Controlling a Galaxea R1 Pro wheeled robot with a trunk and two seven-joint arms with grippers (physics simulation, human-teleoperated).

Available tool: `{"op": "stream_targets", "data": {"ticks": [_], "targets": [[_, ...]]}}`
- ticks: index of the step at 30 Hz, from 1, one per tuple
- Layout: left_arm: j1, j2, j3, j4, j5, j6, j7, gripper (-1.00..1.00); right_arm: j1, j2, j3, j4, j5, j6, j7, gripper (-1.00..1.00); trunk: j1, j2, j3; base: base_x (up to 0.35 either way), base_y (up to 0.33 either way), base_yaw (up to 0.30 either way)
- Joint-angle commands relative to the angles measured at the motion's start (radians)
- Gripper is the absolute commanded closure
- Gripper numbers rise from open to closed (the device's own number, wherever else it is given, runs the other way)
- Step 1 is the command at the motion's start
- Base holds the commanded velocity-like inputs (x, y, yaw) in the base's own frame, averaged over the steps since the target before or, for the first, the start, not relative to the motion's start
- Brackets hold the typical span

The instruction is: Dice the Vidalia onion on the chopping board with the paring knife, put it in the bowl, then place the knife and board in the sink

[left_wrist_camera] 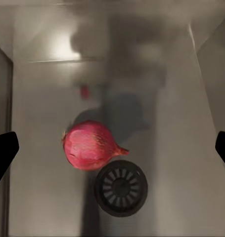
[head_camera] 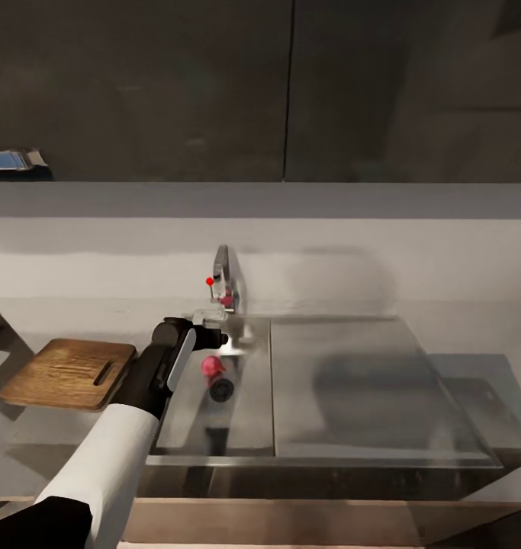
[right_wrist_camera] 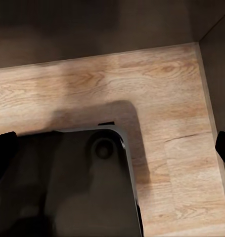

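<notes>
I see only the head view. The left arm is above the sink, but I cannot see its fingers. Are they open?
Observer: Yes. In the left wrist view the left gripper is open, fingertips wide apart, nothing between them yet.
Operator: Where is the onion to the drain?
Observer: The onion lies on the sink floor, right beside the round drain, its pointed end toward it.
Operator: And the right arm?
Observer: The right gripper is open too, looking down on wooden floor and the robot's dark base.
</notes>
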Motion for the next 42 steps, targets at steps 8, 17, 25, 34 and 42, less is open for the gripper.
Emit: {"op": "stream_targets", "data": {"ticks": [8, 17, 25, 34, 42], "targets": [[-0.001, 0.002, -0.001, 0.010, 0.007, 0.000, 0.009, -1.00, 0.001, -0.001, 0.003, -0.002, -0.006, 0.000, -0.002, -1.00, 0.001, -0.002, -0.014, 0.095, 0.000, 0.000], [-0.001, 0.003, 0.000, 0.024, 0.007, -0.001, 0.009, -1.00, 0.001, -0.001, 0.003, -0.002, -0.006, 0.000, -0.002, -1.00, 0.001, -0.002, -0.028, 0.027, 0.000, 0.000], [-0.001, 0.003, 0.000, 0.029, 0.007, -0.001, 0.009, -1.00, 0.001, -0.001, 0.003, -0.002, -0.006, 0.000, -0.002, -1.00, 0.001, -0.002, -0.040, 0.066, 0.000, 0.000], [-0.002, 0.003, 0.000, 0.030, 0.007, -0.001, 0.009, -1.00, 0.001, -0.001, 0.003, -0.002, -0.006, 0.001, -0.002, -1.00, 0.001, -0.002, -0.055, 0.050, 0.000, 0.000], [-0.002, 0.005, 0.000, 0.030, 0.006, -0.003, 0.009, -1.00, 0.001, -0.001, 0.003, -0.002, -0.006, 0.001, -0.002, -1.00, 0.001, -0.002, -0.067, 0.001, 0.000, 0.000]]}}
